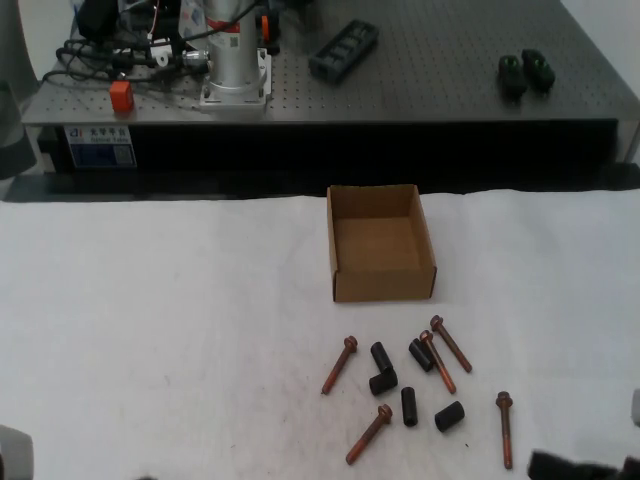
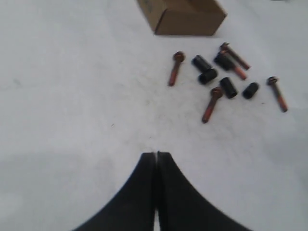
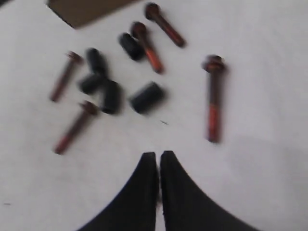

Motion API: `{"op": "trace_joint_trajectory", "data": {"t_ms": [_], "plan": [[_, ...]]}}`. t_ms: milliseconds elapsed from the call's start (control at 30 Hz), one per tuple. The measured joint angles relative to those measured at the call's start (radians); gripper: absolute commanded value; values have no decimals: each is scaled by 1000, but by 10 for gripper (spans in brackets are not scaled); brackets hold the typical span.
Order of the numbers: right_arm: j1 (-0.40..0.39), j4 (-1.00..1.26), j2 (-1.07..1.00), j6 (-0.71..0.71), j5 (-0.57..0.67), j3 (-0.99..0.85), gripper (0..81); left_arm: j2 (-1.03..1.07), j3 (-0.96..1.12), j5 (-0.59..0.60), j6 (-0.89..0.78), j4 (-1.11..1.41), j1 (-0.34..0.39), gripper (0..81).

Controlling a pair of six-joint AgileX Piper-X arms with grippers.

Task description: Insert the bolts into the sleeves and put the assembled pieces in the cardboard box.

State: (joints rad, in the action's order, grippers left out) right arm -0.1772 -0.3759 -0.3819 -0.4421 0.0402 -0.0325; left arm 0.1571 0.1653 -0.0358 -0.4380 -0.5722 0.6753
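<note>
Up close, left gripper (image 2: 156, 155) and right gripper (image 3: 159, 155) sit clenched, empty. Grabbing one of those bunched bolts (image 1: 505, 428) could knock sleeves (image 1: 449, 416) rolling.

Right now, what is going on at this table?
Nothing is being handled yet. The left claw and the right claw are both shut and hold nothing, over the white cloth. Five bolts and five black sleeves lie loose on the cloth, on the arms' side of the open cardboard box.
</note>
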Motion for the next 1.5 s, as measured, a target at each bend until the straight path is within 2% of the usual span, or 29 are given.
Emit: {"op": "trace_joint_trajectory", "data": {"t_ms": [67, 133, 200, 300, 333, 367, 467, 733, 1067, 1367, 1433, 1500], "plan": [[0, 123, -5, -37, 84, 0, 149, 21, -4, 30, -1, 77, 0, 42], [0, 242, -33, -61, 136, -9, 198, 91, -5, 44, 12, 212, 0, 129], [0, 299, -85, -69, 136, -59, 198, 133, -5, 49, 39, 273, 0, 250], [0, 279, -180, -13, 117, -178, 198, 248, -1, 53, 64, 384, 0, 387], [0, 201, -345, 57, 104, -284, 198, 256, 0, 53, 64, 384, 0, 404], [0, 24, -568, 149, 60, -450, 198, 295, 8, 53, 68, 398, 0, 405], [5, -179, -774, 217, -19, -608, 198, 431, 55, 56, 74, 420, 0, 405], [44, -421, -1102, 260, -97, -793, 198, 648, 188, 80, 157, 436, 0, 405], [47, -408, -1242, 260, -105, -809, 198, 670, 210, 124, 183, 436, 0, 405], [54, -355, -1277, 260, -109, -812, 194, 670, 210, 127, 202, 436, 0, 398], [55, -351, -1288, 260, -112, -814, 171, 670, 210, 132, 202, 436, 0, 398], [55, -351, -1291, 260, -112, -815, 114, 670, 210, 131, 202, 436, 0, 398]]}}
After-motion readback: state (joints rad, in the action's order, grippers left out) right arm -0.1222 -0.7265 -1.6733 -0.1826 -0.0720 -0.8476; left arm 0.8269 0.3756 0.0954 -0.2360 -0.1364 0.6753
